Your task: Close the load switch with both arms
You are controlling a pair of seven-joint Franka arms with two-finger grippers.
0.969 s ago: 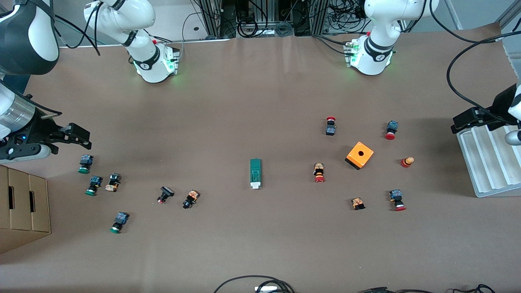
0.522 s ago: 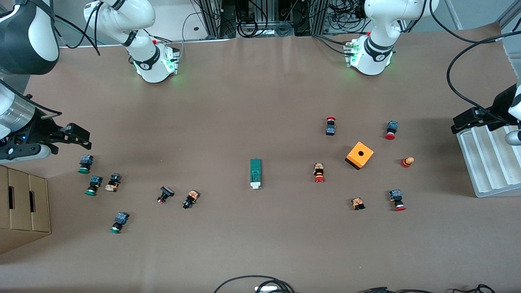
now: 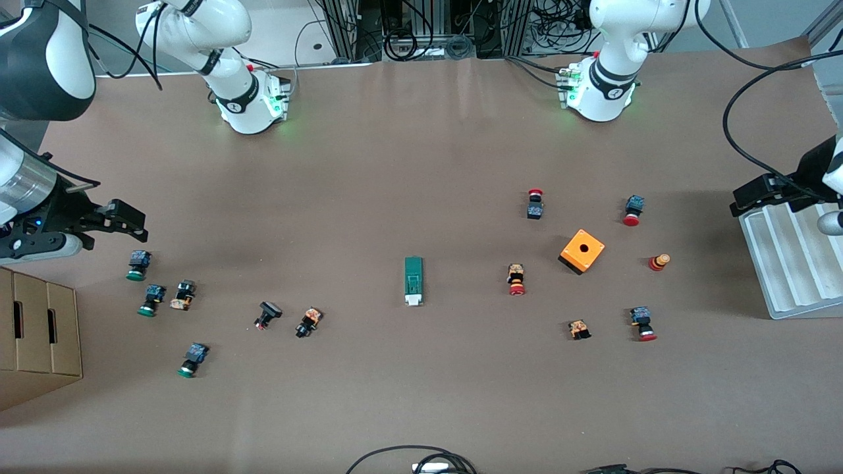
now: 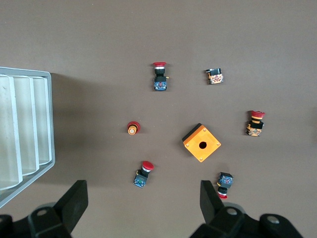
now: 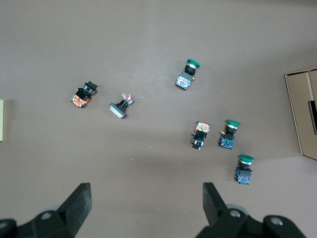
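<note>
Green and thin, the load switch (image 3: 413,281) lies flat in the middle of the brown counter (image 3: 421,395), with its white end pointing at the front camera. Nothing is touching it.

The left hand (image 4: 141,208) is up in the air over the left arm's end of the counter. It hangs near the white tray (image 4: 20,134), above the orange box (image 4: 201,143) and the little red buttons (image 4: 159,77). Its two black fingers (image 4: 74,203) are spread wide apart and hold nothing.

The right hand (image 5: 146,208) is up over the right arm's end, above the little green buttons (image 5: 187,73) and near the cardboard box (image 5: 303,111). Its fingers (image 5: 79,201) are also spread wide with nothing between them.

I think the job has not really begun. Both hands are well apart from the switch, and it looks untouched. What is left is nearly everything: both arms need to come in to the middle, one likely to hold the green body and the other to push the white lever shut.
</note>
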